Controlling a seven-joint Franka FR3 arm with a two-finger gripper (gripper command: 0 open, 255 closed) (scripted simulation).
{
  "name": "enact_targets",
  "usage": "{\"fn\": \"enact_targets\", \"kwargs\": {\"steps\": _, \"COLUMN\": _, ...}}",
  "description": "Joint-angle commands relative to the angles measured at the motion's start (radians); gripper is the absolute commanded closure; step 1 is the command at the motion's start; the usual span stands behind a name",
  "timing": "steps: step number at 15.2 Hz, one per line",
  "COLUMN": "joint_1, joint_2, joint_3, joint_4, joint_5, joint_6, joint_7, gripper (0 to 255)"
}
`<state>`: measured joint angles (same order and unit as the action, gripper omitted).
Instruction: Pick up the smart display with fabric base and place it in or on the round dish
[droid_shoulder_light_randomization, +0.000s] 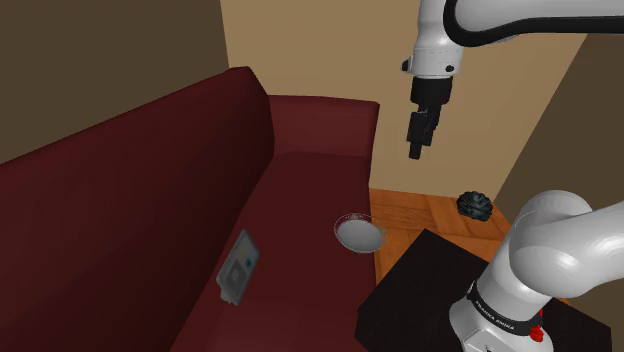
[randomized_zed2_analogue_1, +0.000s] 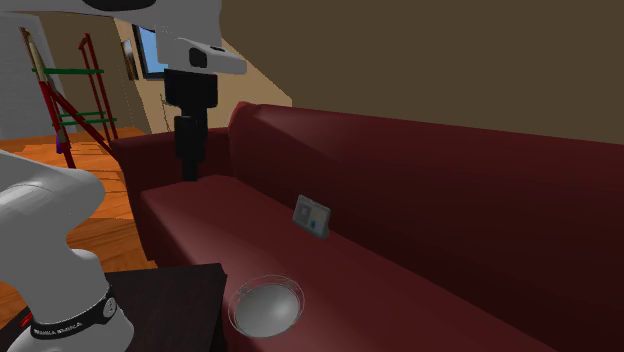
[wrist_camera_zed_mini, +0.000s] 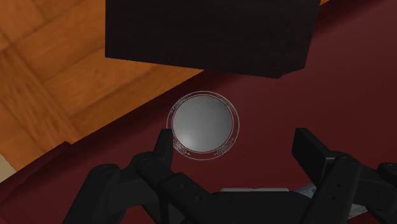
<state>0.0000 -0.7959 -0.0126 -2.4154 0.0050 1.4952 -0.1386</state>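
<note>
On the dark red sofa (droid_shoulder_light_randomization: 310, 170) sits the smart display (droid_shoulder_light_randomization: 238, 268). It is a small flat thing with a pale screen. It stands on the seat and leans back on the sofa's back cushion. In the second exterior view I see its screen (randomized_zed2_analogue_1: 311, 216) facing out from the cushion.

The round dish (droid_shoulder_light_randomization: 359, 232) is on the seat too, near the front edge. It is grey with a thin see-through rim, and nothing lies in it. The dish and the display are well apart. In the shoulder view the display is down and to the left of the dish.

My gripper (droid_shoulder_light_randomization: 416, 150) hangs high in the air over the seat and points down. Its two black fingers stand wide apart, and they hold nothing. In the wrist view the dish (wrist_camera_zed_mini: 203, 124) lies far below my gripper (wrist_camera_zed_mini: 234, 137), closer to one finger than the other.

My black stand (droid_shoulder_light_randomization: 420, 290) is just beside the sofa's front, close to the dish. Next to it is a brown wood floor (droid_shoulder_light_randomization: 420, 210). A small dark lump (droid_shoulder_light_randomization: 474, 205) lies on that floor.
</note>
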Motion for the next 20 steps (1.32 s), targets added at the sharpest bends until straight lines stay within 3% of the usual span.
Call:
{"fn": "enact_targets", "kwargs": {"steps": 1, "joint_1": 0.000, "joint_2": 0.000, "joint_3": 0.000, "joint_4": 0.000, "joint_5": 0.000, "joint_6": 0.000, "joint_7": 0.000, "gripper": 0}}
{"fn": "enact_targets", "kwargs": {"steps": 10, "joint_1": 0.011, "joint_2": 0.039, "joint_3": 0.245, "joint_4": -0.098, "joint_5": 0.178, "joint_6": 0.185, "joint_7": 0.393, "gripper": 0}}
{"fn": "enact_targets", "kwargs": {"steps": 15, "joint_1": 0.002, "joint_2": 0.143, "joint_3": 0.388, "joint_4": -0.089, "joint_5": 0.248, "joint_6": 0.312, "joint_7": 0.607, "gripper": 0}}
{"fn": "enact_targets", "kwargs": {"steps": 20, "joint_1": -0.035, "joint_2": 0.298, "joint_3": 0.533, "joint_4": -0.033, "joint_5": 0.267, "joint_6": 0.443, "joint_7": 0.829, "gripper": 0}}
